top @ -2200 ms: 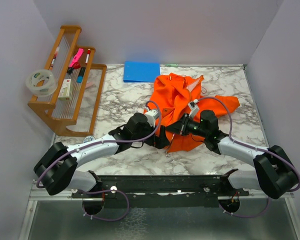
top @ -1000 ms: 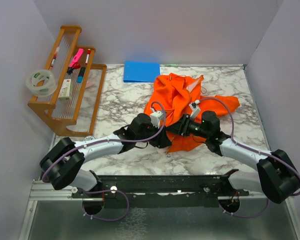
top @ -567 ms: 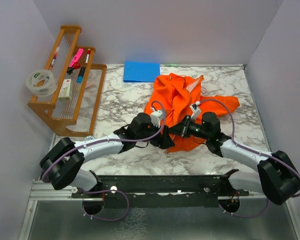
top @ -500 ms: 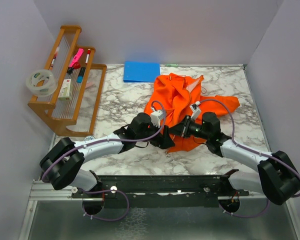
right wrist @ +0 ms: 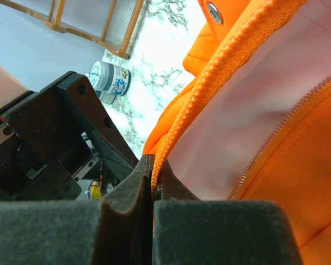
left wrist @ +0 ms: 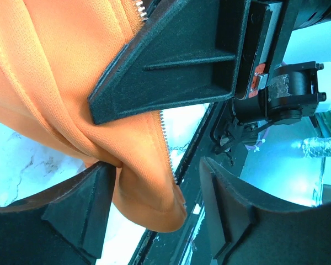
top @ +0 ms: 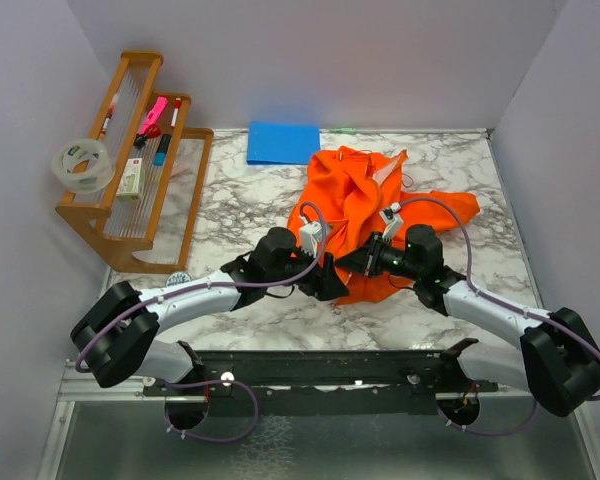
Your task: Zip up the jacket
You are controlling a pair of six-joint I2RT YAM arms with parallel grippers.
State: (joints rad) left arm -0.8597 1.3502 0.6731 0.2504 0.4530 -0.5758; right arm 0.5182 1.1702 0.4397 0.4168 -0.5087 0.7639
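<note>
Marble-patterned tabletop [top: 230, 200] bears the jacket [top: 350, 195], lilac walls [top: 330, 60] around.

You're looking at a white bench [top: 250, 200] with grey marble veining, boxed in by plain pale lilac walls [top: 330, 60] behind and on both sides. A slatted wooden rack [top: 130, 215] stands at its left edge. A black metal rail [top: 320, 368] crosses the near edge. The light is even and soft.

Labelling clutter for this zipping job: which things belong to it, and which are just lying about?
In the job: jacket, right gripper shut on its zipper edge, left gripper open around the fabric.
Lying about: blue rectangle, wooden rack, tape roll, small jar.
</note>
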